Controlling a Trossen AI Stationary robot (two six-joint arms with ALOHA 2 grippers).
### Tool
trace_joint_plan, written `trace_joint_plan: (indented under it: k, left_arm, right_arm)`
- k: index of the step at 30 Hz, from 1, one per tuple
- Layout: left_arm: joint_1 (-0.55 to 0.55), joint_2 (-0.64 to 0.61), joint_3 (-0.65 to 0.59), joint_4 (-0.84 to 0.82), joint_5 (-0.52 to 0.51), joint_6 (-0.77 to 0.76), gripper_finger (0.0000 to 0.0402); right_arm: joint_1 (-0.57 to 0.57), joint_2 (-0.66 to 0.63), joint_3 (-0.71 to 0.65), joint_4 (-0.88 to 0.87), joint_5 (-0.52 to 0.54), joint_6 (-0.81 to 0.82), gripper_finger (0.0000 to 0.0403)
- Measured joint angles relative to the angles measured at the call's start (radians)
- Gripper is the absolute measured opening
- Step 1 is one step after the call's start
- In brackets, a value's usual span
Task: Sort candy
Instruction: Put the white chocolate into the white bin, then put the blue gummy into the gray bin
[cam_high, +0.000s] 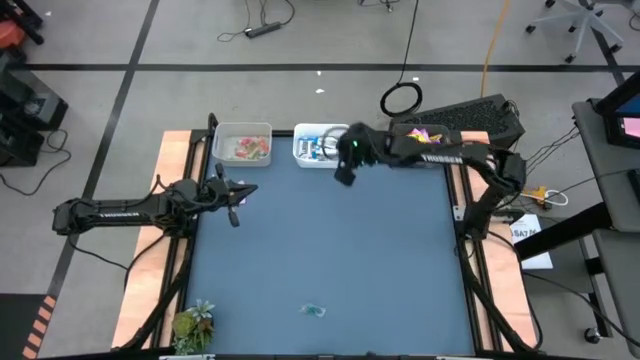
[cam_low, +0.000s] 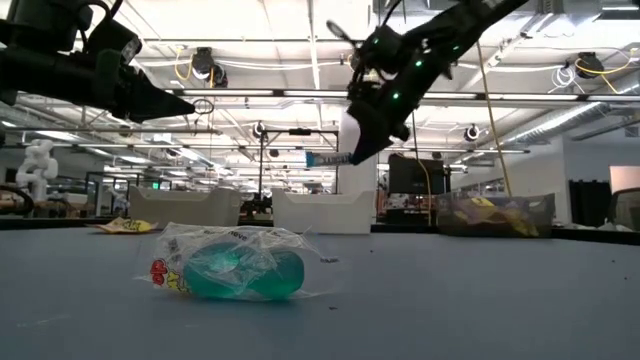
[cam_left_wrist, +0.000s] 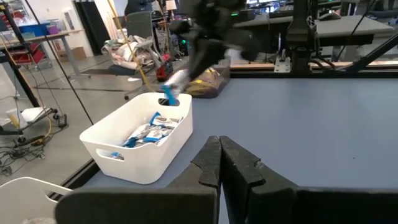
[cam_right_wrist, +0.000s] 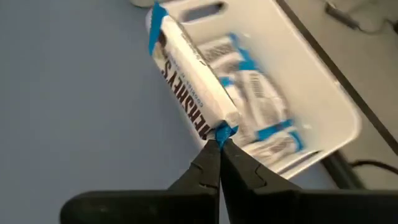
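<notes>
High view: blue-grey table (cam_high: 330, 240), grey taped floor around it, cables behind. Far edge: white bin (cam_high: 243, 144) of red/pink sweets; white bin (cam_high: 312, 147) of blue-and-white bars. Clear-greenish candy (cam_high: 314, 310) near front edge. Right gripper (cam_right_wrist: 217, 138) pinched shut on a blue-and-white bar (cam_right_wrist: 189, 87) by its end, beside the bars' bin. Left gripper (cam_left_wrist: 219, 152) closed, empty, at left edge.
</notes>
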Motion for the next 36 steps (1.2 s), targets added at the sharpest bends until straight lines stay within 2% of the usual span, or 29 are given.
trace_joint_plan:
  k: [11,19,25,28,34,36]
  left_arm:
    - [0.0,0.0,0.0,0.0,0.0,0.0,0.0007]
    - [0.0,0.0,0.0,-0.002,0.0,0.001,0.0007]
    - [0.0,0.0,0.0,-0.004,0.0,0.001,0.0007]
    - [0.0,0.0,0.0,-0.004,0.0,0.001,0.0007]
    - [0.0,0.001,0.0,-0.003,0.03,0.0,0.0006]
    - [0.0,0.007,0.0,-0.003,0.03,0.0,0.0006]
  right_arm:
    - [-0.172,0.304,0.388,-0.292,-0.137,-0.027,0.0]
    - [-0.21,0.492,0.619,-0.438,-0.187,-0.074,0.0]
    - [-0.211,0.552,0.722,-0.487,-0.179,-0.092,0.0003]
    - [-0.209,0.549,0.732,-0.469,-0.168,-0.11,0.0021]
    - [-0.2,0.545,0.731,-0.479,-0.155,-0.106,0.0096]
    - [-0.193,0.544,0.728,-0.495,-0.153,-0.111,0.0109]
